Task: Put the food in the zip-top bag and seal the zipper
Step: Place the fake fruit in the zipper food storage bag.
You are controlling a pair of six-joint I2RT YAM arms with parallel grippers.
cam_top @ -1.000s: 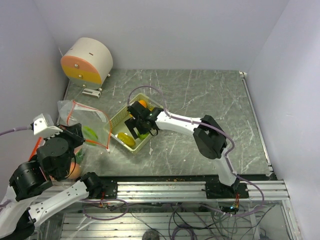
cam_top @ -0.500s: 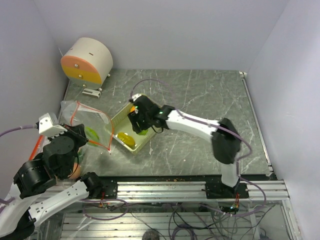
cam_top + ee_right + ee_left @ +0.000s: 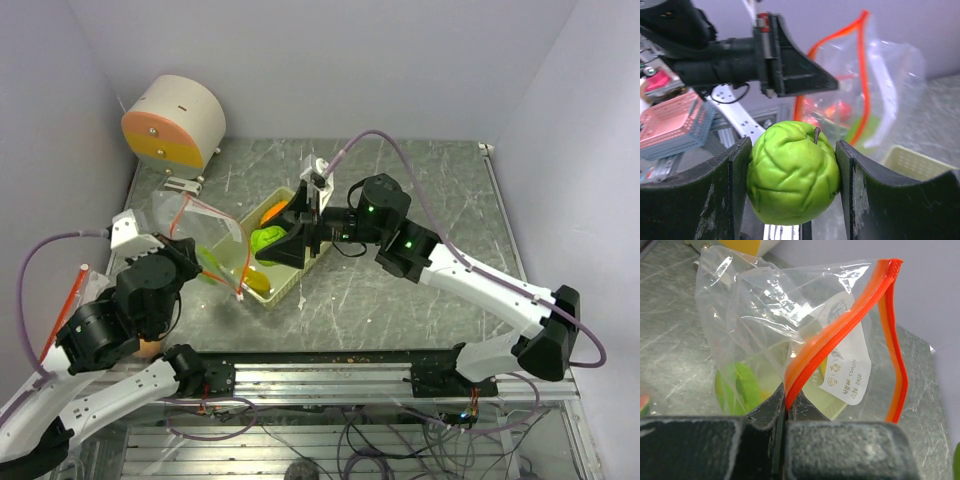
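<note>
Firmly held green fruit [image 3: 790,175], right end effector [image 3: 794,192], open zip-top bag [image 3: 785,315]

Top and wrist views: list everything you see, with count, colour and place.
bags: two, clear with orange-red zippers, one left of tray, mouth open, one far left beside left arm.
green fruit: one, in right claw over tray.
green piece: one, inside bag.
yellow piece: one, tray's near end.
orange piece: one, tray's far end.
tray: one, pale yellow-green, mid-table.
drum: one, cream and orange, far left corner.
table: one, grey marbled.
left claw: shut on bag's zipper edge.
right claw: shut on green fruit.
</note>
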